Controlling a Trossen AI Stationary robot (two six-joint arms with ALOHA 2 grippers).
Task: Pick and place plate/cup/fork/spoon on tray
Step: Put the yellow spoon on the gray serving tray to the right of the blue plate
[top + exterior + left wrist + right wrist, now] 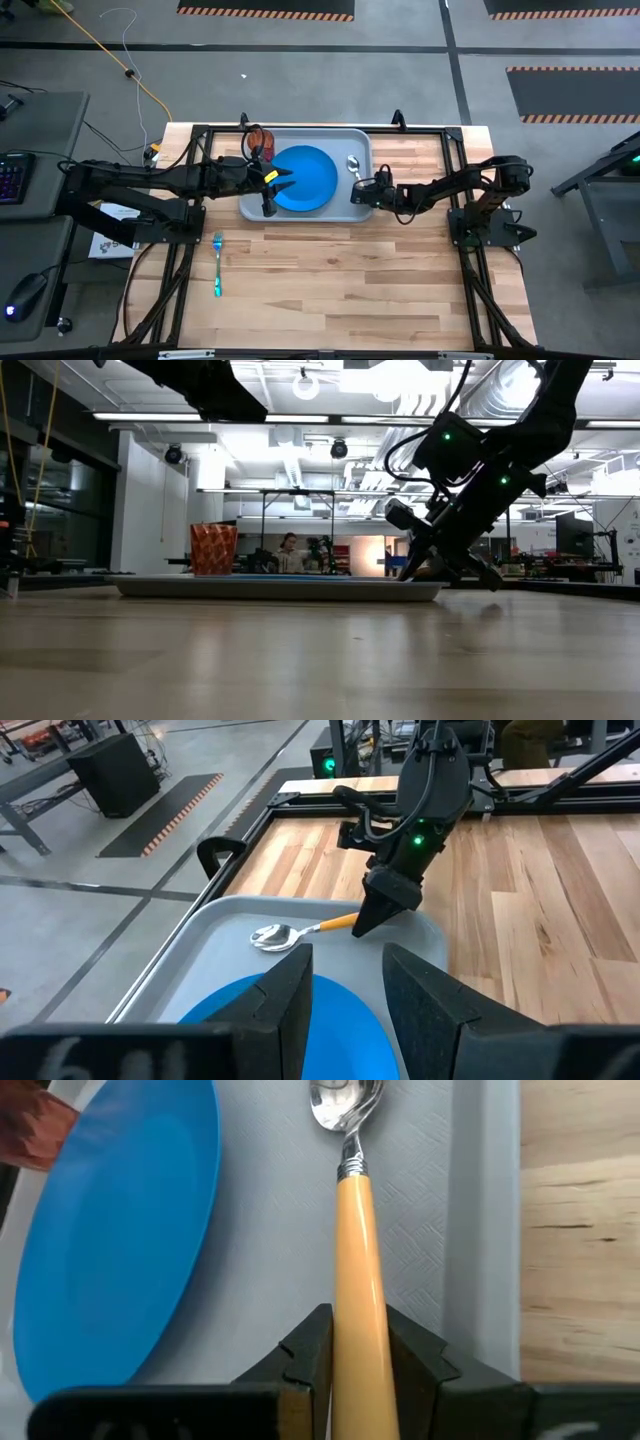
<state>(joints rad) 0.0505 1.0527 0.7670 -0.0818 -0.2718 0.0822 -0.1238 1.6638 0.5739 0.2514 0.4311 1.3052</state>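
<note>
The pale grey-blue tray [255, 205] lies at the table's far middle. On it are the blue plate [305, 178], the reddish-brown cup [262, 143] in its far left corner, and the orange-handled spoon [353, 165] near its right rim. My right gripper [368, 190] is shut on the spoon at the tray's right near corner. My left gripper [275, 185] is open and empty above the plate's left edge. The teal-handled fork [218, 265] lies flat on the bare table, near and left of the tray. The cup [213, 548] also shows upright in the low view. My right gripper pinches the spoon's orange handle [360, 1295] between its two fingers [308, 1355], toward the handle's free end. The fingers come slanting down from the table's right and near side and lie along the spoon. The silver bowl [343, 1102] is down on the tray floor, and the handle slants up from it.
The tray's raised right rim [485, 1230] runs right beside the spoon, with bare wood beyond it. Black frame rails [450, 150] edge the table. In the left wrist view the right arm [425, 810] stands over the tray's corner. A person shows far behind in the low view.
</note>
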